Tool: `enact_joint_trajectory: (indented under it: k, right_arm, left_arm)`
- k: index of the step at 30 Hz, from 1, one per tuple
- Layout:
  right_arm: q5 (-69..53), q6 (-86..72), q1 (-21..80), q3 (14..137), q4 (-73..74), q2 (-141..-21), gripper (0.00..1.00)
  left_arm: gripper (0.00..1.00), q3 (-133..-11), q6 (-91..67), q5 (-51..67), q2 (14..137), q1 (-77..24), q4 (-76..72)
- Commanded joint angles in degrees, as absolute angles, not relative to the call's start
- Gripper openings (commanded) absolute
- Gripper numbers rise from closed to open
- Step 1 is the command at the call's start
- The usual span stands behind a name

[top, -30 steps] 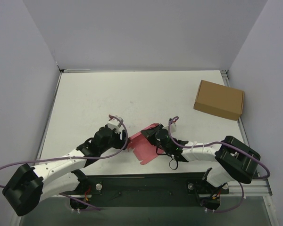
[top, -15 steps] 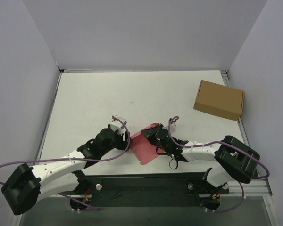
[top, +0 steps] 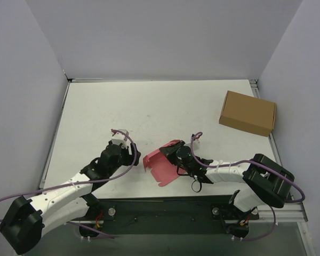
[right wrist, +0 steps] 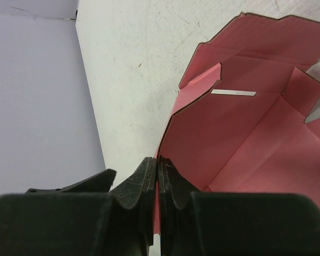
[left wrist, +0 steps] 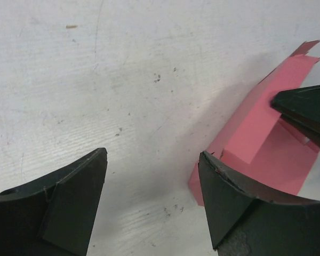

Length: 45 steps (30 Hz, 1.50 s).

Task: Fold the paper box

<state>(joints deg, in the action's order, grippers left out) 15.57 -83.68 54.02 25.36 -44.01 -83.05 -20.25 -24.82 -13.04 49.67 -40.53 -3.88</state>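
The paper box (top: pixel 161 166) is a pink-red die-cut card, partly folded, lying on the white table (top: pixel 149 106) between the two arms. My right gripper (top: pixel 174 153) is shut on its upper right wall. In the right wrist view the closed right gripper (right wrist: pixel 159 166) pinches the edge of that wall, and the paper box (right wrist: pixel 245 133) shows its inside, with flaps and a slot. My left gripper (top: pixel 132 156) stands open just left of the card, touching nothing. In the left wrist view the left gripper (left wrist: pixel 153 154) spans bare table, with the paper box (left wrist: pixel 253 133) just beyond its right finger (left wrist: pixel 229 202).
A larger brown cardboard box (top: pixel 248 113) sits at the table's right edge, far from the left arm. Grey walls close the table in on the left, back and right. The arms' black base plate (top: pixel 165 210) runs along the near edge.
My left gripper has drawn back to the left, away from the card, and opened a little wider. The card's left flap has swung slightly left. The right gripper stays still.
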Motion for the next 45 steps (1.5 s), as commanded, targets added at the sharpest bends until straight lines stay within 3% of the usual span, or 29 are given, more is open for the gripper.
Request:
enact_joint_trajectory:
  k: [1,8,17,26,45]
  right_arm:
    - [16.7,-81.9,53.7,24.3,-43.7,-82.2,0.00]
    - [16.7,-81.9,53.8,24.3,-43.8,-82.4,0.00]
    - [16.8,-81.9,53.7,24.7,-43.4,-82.7,0.00]
    - [16.6,-82.1,53.7,24.7,-43.4,-83.1,0.00]
    - [18.5,-81.0,54.1,21.8,-44.2,-82.6,0.00]
  left_arm:
    - [0.79,-21.8,-27.9,-16.9,53.6,-40.2,-2.3]
    - [0.77,-20.9,-24.8,-10.0,62.4,-40.7,-9.6]
    - [0.75,-18.5,-21.9,-5.5,61.7,-44.6,-16.2]
    - [0.72,-17.3,-20.3,-7.4,64.1,-48.3,-19.7]
    - [0.66,-9.8,-20.0,-9.7,69.3,-51.6,-44.7]
